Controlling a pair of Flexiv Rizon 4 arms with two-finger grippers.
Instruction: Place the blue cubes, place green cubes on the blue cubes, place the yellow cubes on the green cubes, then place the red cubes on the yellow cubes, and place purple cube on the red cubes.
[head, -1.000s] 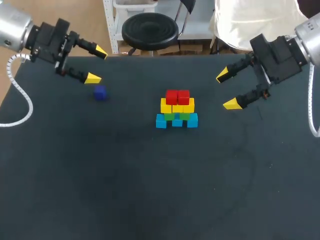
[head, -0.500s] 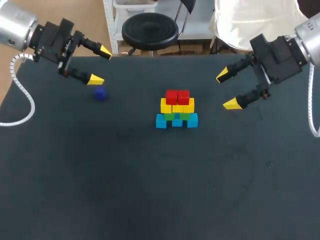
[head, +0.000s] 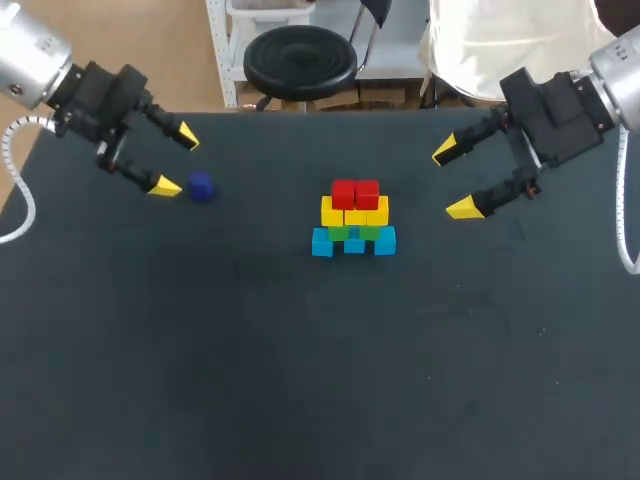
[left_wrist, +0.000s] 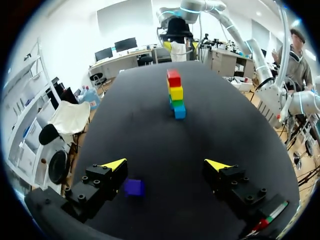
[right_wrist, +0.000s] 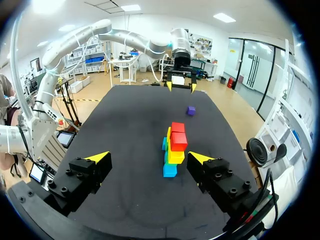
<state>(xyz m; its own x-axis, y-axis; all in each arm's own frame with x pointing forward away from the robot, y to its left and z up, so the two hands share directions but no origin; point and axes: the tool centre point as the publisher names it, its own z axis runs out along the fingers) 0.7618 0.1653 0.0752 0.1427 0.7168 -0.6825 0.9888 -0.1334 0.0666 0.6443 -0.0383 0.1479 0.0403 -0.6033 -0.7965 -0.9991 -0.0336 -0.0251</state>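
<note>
Black table (head: 300, 380), toward its far edge: a wall of small coloured cubes (head: 354, 220) runs lengthwise along that edge, three blue below, two red on top; one purple cube (head: 201, 186) sits just beside the wide-open left gripper (head: 176, 160); the right gripper (head: 453, 180) is also spread wide

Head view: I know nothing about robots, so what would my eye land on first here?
The bright cube stack stands in the middle of the dark table: blue at the bottom, then green, yellow, and red on top. Next comes the lone purple cube, lying apart toward the left, just by the open left gripper. The right gripper hangs open to the stack's right, holding nothing.
</note>
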